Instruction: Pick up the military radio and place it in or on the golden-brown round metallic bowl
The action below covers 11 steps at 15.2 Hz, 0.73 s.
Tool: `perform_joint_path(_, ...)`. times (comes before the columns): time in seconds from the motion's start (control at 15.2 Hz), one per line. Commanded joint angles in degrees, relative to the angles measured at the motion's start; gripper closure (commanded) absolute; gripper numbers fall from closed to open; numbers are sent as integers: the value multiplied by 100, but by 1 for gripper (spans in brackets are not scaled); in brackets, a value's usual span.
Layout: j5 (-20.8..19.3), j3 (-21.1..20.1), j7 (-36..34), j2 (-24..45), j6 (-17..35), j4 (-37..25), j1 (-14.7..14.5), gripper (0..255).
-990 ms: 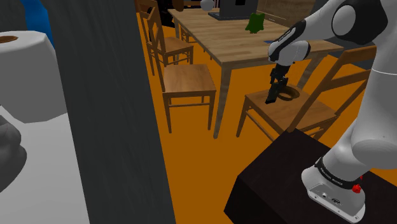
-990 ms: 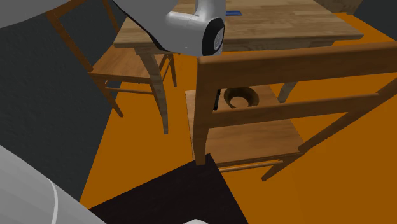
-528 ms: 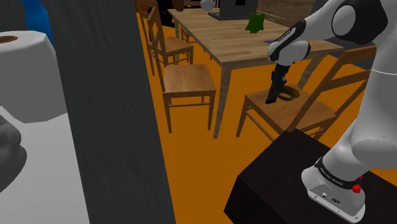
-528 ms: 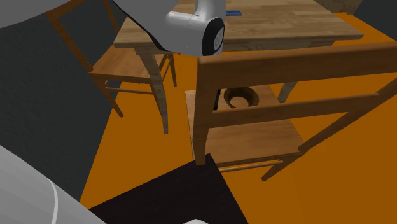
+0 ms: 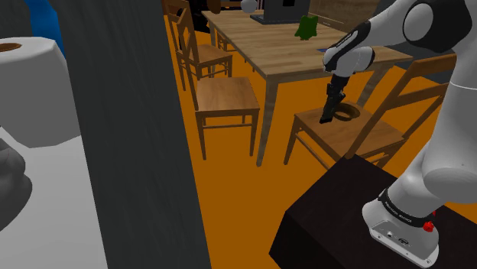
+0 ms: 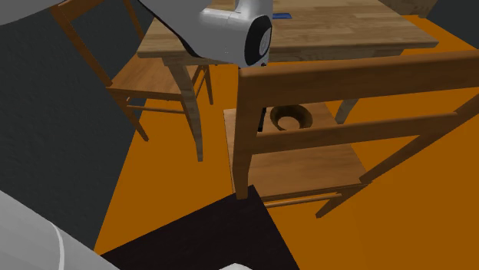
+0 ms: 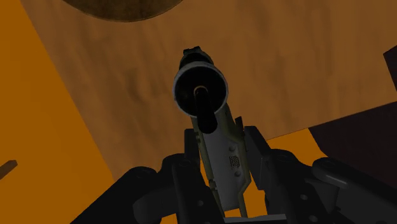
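Note:
The military radio is an olive-drab handset with a round dark end, and it stands upright between my black fingers. My gripper is shut on it. In the shoulder view my gripper hangs just above the wooden chair seat, with the radio pointing down from it. The golden-brown round bowl rests on the same seat, right beside the radio. Its rim also shows beyond the radio in the wrist view. In the second exterior view the bowl is seen through the chair's back.
A long wooden table stands behind the chair, bearing a green object and a dark box. More wooden chairs line its side. A dark panel blocks the shoulder view's left. My black stand sits close to the chair, over orange floor.
A second ago the fingers stood apart around the radio; they have closed on it. Since then the arm has risen very slightly with the radio.

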<state>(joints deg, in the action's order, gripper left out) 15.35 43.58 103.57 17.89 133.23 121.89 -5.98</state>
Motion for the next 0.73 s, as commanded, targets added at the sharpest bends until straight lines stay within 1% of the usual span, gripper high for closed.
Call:
perform_joint_path(0.0,-107,60,-67,-103,-116,-41,-45,255)
perform_joint_path(0.66,-672,307,-439,-669,-747,-281,-269,255)
